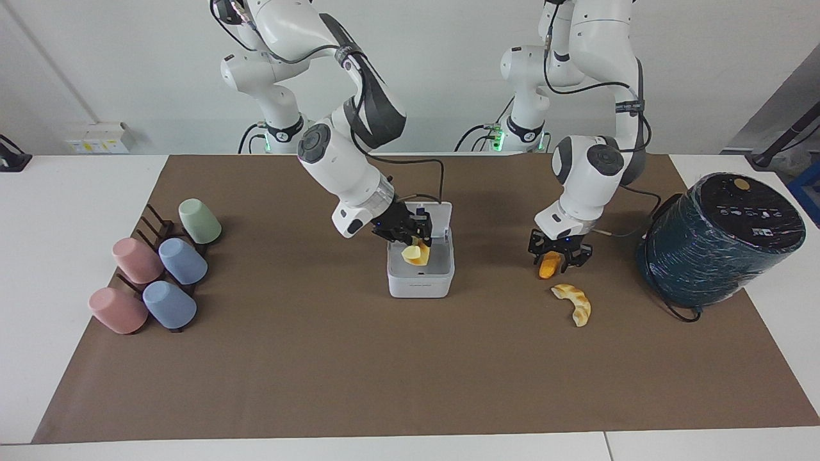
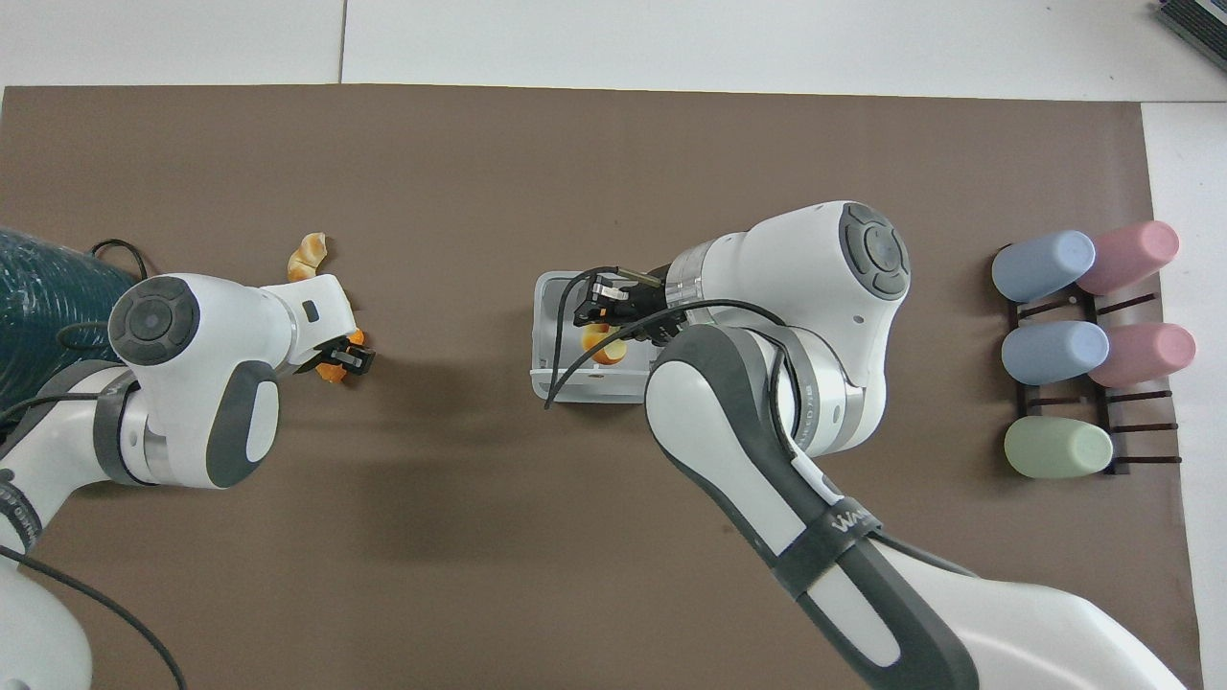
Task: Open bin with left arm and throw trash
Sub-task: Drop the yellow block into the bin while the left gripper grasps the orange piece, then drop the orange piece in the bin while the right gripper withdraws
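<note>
The bin (image 1: 419, 282), a small white box, is shown on the brown mat (image 1: 320, 371) with its lid (image 1: 442, 211) raised upright at the edge nearer the robots. The open top of the bin lies directly beneath the right gripper (image 1: 410, 235), which is brought in from the right arm's end of the table. A pale yellow piece (image 1: 415, 255) of trash is seen just below this gripper, within the mouth of the bin. Whether the piece is gripped or released cannot be told, nor whether this gripper is open or closed.

The left gripper (image 1: 556, 251) is lowered to the mat, well apart from the bin, toward the left arm's end of the table. An orange nub (image 1: 547, 266) is seen directly under it; whether this gripper is closed on the nub cannot be told. A tan crescent (image 1: 574, 303) is shown flat on the mat just beside this gripper, farther from the robots. A dark teal cylinder (image 1: 717, 240) is placed near the same gripper, at the mat's edge. Pastel cups (image 1: 160, 269) on a dark rack are set well apart from the right gripper, at the right arm's end.
</note>
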